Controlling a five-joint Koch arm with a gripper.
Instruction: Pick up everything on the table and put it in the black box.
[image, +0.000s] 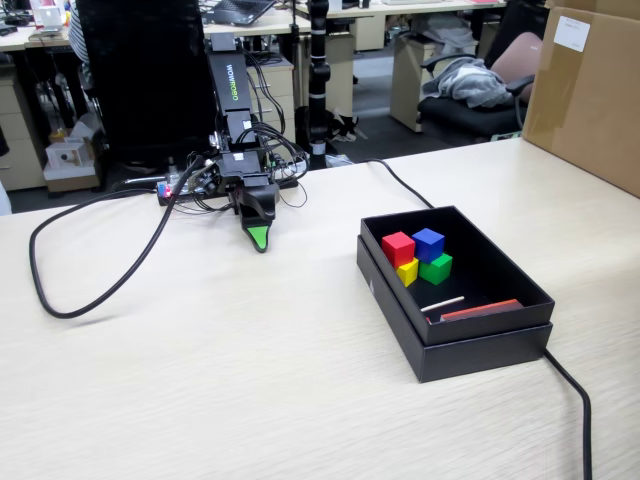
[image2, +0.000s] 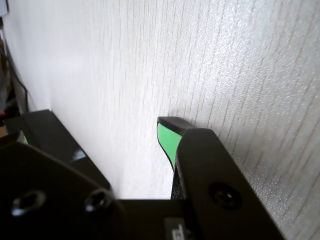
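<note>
All the cubes lie together inside the black box (image: 470, 338) at the right of the fixed view: red (image: 398, 247), blue (image: 428, 243), yellow (image: 407, 271) and green (image: 436, 268). My gripper (image: 258, 240) points down at the table (image: 200, 380), left of the box and well apart from it, on the folded arm. In the wrist view one green-padded finger (image2: 167, 140) stands at the right, and bare table shows between it and the dark jaw at the left. The gripper (image2: 95, 136) is open and holds nothing.
A thin white stick (image: 442, 303) and a flat red strip (image: 480, 309) lie in the box's near end. A black cable (image: 100, 290) loops over the table's left side, and another (image: 570, 390) runs past the box. A brown carton (image: 590, 90) stands at the far right.
</note>
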